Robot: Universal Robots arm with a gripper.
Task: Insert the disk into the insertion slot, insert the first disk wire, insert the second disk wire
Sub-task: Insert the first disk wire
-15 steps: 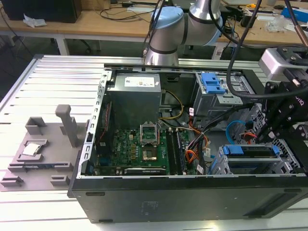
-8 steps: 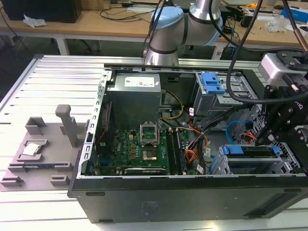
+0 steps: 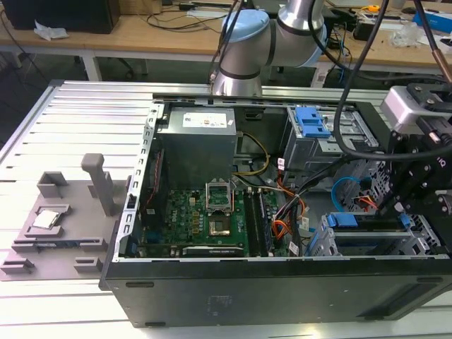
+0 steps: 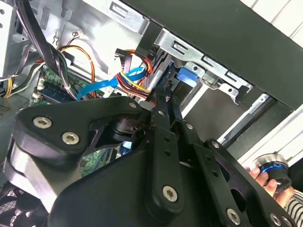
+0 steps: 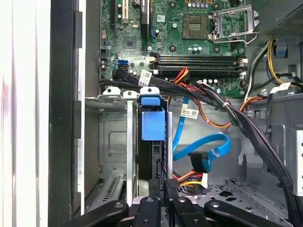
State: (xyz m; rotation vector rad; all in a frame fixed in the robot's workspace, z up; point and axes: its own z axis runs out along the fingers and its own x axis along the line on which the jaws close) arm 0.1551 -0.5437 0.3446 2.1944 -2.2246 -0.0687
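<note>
On the ribbed aluminium table lies an open black computer case, and at one corner of it sits the boxy grey sheet-metal drive cage, the insertion slot. The green motherboard spreads out beside the cage. Another grey bay with a wide blue latch stands just behind the cage in the exterior view.

Inside the cage the disk, a hard drive in a bright blue plastic carrier, stands on edge, its blue end tab level with the cage rim. A thick bundle of black cables crosses just beyond the cage. A looping light-blue flat cable and red, yellow and orange wires crowd the space beside it.

The black gripper reaches into the cage at the disk's near end. Its jaws stand narrow, apparently pinching a small black plug, though the grip itself is partly hidden. In the second wrist view a person's hand holds a blue-ringed knob outside the case wall, near the cage.
</note>
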